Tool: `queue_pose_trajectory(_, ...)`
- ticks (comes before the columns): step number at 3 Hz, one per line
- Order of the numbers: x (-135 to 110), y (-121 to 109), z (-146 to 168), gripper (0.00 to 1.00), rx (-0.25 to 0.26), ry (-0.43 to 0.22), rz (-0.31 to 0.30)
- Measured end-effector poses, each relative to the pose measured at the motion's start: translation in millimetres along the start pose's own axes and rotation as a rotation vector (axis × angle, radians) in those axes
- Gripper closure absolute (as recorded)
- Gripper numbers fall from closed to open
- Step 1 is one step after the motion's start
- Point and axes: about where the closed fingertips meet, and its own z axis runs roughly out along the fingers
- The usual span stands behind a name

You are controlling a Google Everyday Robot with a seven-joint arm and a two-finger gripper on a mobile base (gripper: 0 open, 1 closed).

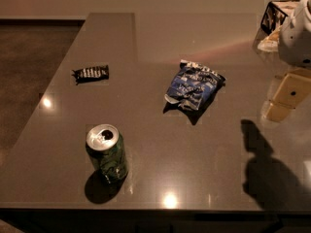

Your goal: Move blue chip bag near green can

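Observation:
The blue chip bag [193, 88] lies flat and crumpled on the dark glossy table [160, 154], right of centre. The green can [107, 153] stands upright near the front left, its silver top open, well apart from the bag. My gripper [286, 98] hangs at the right edge of the view, above the table and to the right of the bag, touching nothing. Its white arm housing [296, 33] shows above it, and its shadow [265, 169] falls on the table at the front right.
A small black candy bar wrapper [91, 73] lies at the left rear. A black-and-white container [276, 14] with pale items stands at the far right corner. The table's front edge runs along the bottom; brown floor [29, 67] lies to the left.

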Motion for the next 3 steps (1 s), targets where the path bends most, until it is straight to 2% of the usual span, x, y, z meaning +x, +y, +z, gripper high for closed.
queue_pose_trajectory(1, 0.0, 0.0, 0.0, 0.0, 0.0, 0.0, 0.0)
queue_pose_trajectory(2, -3.5, -2.3, 10.5, 0.0, -0.01, 0.021, 0.047)
queue_pose_trajectory(3, -11.5, -11.2, 39.9, 0.0, -0.031, 0.026, 0.176)
